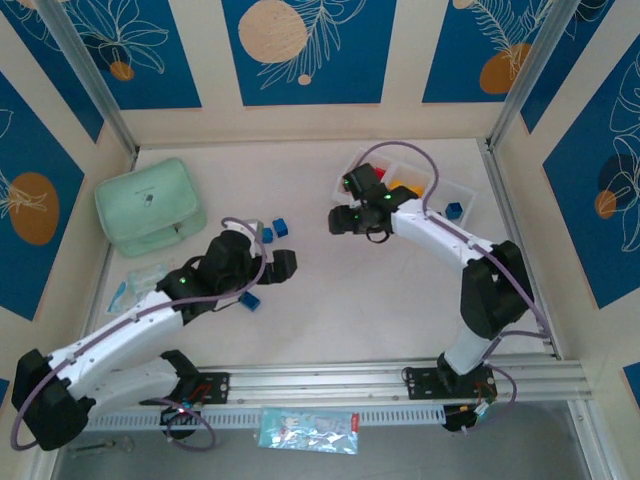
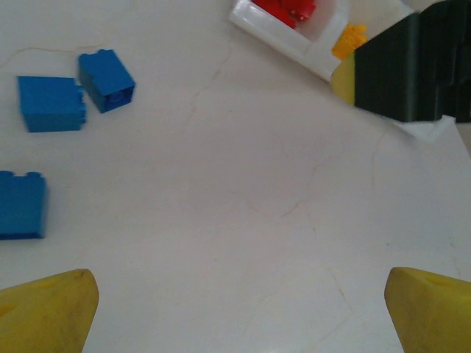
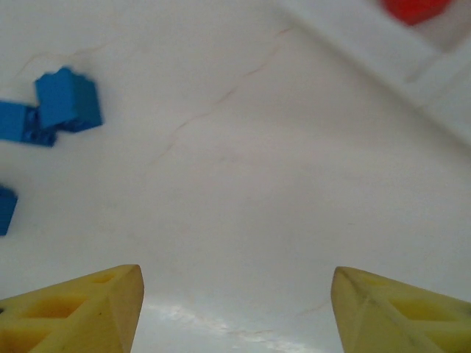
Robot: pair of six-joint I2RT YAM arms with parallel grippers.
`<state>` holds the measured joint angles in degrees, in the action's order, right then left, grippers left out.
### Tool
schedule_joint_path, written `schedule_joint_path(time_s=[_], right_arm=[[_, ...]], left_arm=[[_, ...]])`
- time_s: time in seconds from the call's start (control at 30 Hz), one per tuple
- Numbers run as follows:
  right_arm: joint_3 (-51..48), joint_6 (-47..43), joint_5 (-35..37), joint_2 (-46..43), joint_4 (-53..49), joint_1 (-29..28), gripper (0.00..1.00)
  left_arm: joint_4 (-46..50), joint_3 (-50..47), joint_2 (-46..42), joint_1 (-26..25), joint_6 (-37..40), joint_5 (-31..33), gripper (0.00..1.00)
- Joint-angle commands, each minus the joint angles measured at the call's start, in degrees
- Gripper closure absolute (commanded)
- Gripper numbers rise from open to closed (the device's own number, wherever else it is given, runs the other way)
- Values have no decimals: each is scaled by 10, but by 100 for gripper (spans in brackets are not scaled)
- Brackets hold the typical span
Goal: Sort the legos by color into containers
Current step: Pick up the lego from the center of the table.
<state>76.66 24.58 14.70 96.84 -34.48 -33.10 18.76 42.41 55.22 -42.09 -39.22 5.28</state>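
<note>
Leftmost, we saw mint green case (image 1: 150, 205) on table (image 1: 350, 300). Next, left gripper (image 2: 239, 294) hovered over bare surface, fingers spread wide, grasping nothing. We noted three blue legos (image 2: 107, 79) loose just beside it, two side by side, third apart. Then right gripper (image 3: 235, 294), likewise released and empty, hung near tray's left end. Tray (image 1: 472, 192) sat far right: red legos (image 1: 374, 173) in left compartment, yellow legos (image 1: 405, 186) in middle, blue brick (image 1: 455, 210) in right.
</note>
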Motion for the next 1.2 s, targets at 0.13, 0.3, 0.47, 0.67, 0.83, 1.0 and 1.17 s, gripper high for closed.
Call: schedule_joint_path(time_s=[0.13, 0.3, 0.47, 0.67, 0.83, 1.0, 1.17], right_arm=[[85, -20, -32, 108, 16, -71, 28], [159, -36, -45, 187, 18, -98, 28], [231, -43, -48, 259, 13, -101, 28], [309, -65, -40, 330, -7, -102, 27], [344, -75, -40, 363, -15, -99, 27], [392, -85, -24, 400, -43, -98, 28], [422, -94, -14, 421, -54, -97, 34]], left_arm=[[76, -20, -63, 17, -16, 58, 1], [100, -25, -80, 22, -21, 75, 1], [107, -29, -87, 27, -26, 84, 1], [110, -33, -98, 31, -31, 94, 1], [111, -33, -106, 33, -31, 100, 1], [109, -35, -106, 36, -31, 99, 1], [104, -34, -105, 38, -31, 96, 1]])
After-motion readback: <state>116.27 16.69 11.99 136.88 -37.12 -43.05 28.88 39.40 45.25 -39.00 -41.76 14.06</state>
